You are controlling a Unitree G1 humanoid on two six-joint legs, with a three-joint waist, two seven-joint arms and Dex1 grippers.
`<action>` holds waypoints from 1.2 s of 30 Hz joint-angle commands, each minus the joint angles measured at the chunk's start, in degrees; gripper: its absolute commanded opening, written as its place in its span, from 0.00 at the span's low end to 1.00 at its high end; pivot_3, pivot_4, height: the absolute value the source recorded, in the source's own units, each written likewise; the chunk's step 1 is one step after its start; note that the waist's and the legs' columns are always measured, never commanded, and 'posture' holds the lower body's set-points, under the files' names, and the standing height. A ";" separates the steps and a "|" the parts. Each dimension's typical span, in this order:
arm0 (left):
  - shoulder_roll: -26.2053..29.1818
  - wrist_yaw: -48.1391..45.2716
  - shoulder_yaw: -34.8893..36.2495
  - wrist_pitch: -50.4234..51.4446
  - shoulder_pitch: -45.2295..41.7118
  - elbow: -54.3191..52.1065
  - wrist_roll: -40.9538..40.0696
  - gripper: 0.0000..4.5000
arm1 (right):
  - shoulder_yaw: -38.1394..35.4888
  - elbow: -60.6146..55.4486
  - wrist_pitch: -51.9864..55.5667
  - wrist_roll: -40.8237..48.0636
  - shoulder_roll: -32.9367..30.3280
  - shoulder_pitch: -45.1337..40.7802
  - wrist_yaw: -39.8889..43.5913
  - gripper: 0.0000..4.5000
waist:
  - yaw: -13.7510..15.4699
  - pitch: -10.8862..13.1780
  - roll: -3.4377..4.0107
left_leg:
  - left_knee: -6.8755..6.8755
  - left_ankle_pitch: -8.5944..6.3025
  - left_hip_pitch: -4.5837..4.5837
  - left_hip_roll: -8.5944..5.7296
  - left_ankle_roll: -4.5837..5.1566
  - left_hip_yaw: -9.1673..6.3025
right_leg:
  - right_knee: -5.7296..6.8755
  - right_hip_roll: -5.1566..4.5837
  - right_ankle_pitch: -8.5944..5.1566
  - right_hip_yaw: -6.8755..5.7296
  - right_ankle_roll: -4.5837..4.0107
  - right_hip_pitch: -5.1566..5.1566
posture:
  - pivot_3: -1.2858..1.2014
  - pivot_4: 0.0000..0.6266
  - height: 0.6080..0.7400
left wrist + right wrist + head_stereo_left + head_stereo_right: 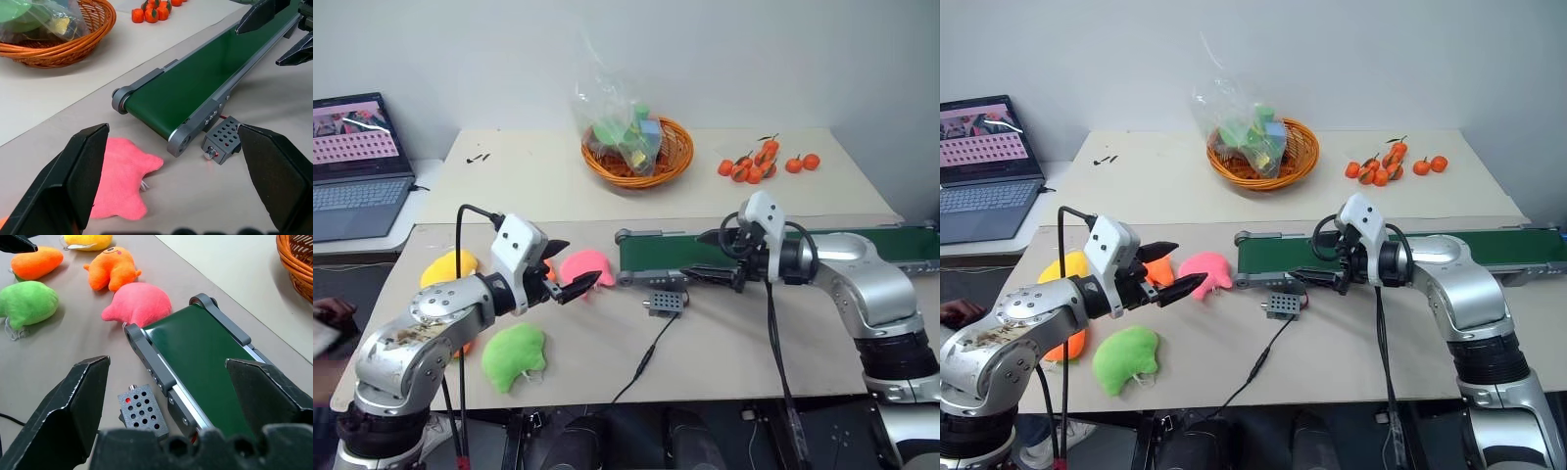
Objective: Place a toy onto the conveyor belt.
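The toy (36,262), an elongated orange plush, lies on the table beside a green plush (27,301). In the eye views my left forearm covers most of the toy (1065,345). My left gripper (1175,269) hangs open and empty above the table, over the plushes just left of the belt's end. The conveyor belt (656,252) is a dark green strip in a grey frame running off to the right. My right gripper (700,255) is open and empty, hovering at the belt's left end.
A pink plush (1206,269), an orange fish plush (112,269) and a yellow plush (1067,264) lie near the belt's left end. In front of it sits a grey perforated box (666,302) with a cable. Behind are a wicker basket (677,147), small oranges (759,164) and a laptop (352,162).
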 commanded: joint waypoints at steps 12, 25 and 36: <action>0.54 3.91 12.87 4.98 2.68 -1.93 -7.82 0.99 | 0.08 0.46 0.00 1.79 -0.47 -6.03 5.52 1.00 | -0.29 0.01 0.01 | 0.00 0.00 0.00 0.00 0.00 0.00 | 0.00 0.01 0.00 0.00 0.00 -0.02 | 0.52 0.24 1.00; -2.01 10.09 27.88 5.61 20.47 -8.83 -16.10 0.99 | 5.20 7.44 -2.67 0.06 2.71 -12.06 12.38 1.00 | -0.73 0.01 0.02 | -0.02 -0.04 0.03 0.04 -0.07 -0.01 | 0.01 0.00 0.00 0.02 -0.01 -0.02 | 0.52 0.24 1.00; -10.92 20.20 42.51 1.21 37.38 -9.43 -36.34 0.99 | 7.79 9.73 -2.31 0.20 2.81 -15.03 18.07 1.00 | -0.76 0.02 0.03 | -0.01 -0.27 0.04 0.18 -0.42 -0.01 | -0.02 0.03 -0.01 0.02 -0.03 -0.02 | 0.52 0.24 1.00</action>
